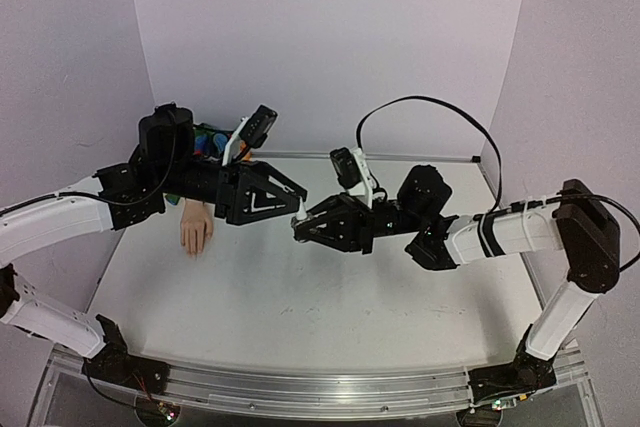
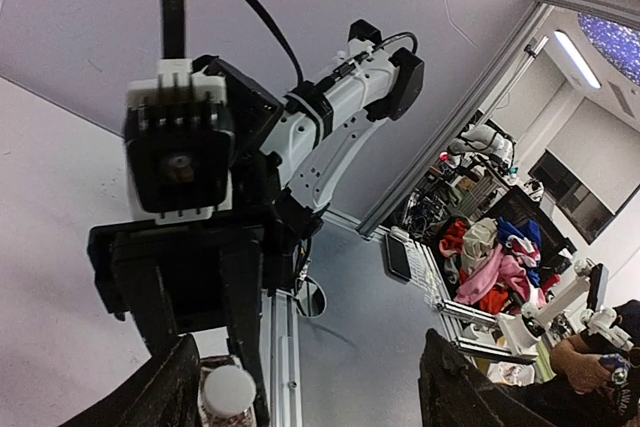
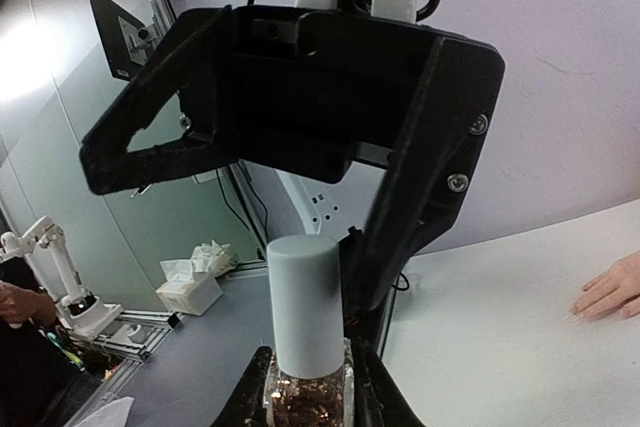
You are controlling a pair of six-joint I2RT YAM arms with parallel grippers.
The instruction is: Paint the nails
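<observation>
My right claw [image 3: 310,382] clamps the bottle [image 3: 306,405]; left claw [image 2: 310,387] gapes round its cap [image 3: 306,302]; nails [image 1: 193,249] lie leftward, seemingly nearer my left arm.

Site type: robotics lab, enclosed test cell.
- I see white table [image 1: 330,297] boxed in by lilac backdrop panels [image 1: 330,37], with aluminium rail [image 1: 320,387] along near edge.
- Left wrist view, beyond cell: ceiling strip light [image 2: 578,57], cluttered benches, clothes heap [image 2: 490,267], second white robot arm [image 2: 565,302].
- Right wrist view: further small white arm [image 3: 55,267], tissue box [image 3: 190,287].
</observation>
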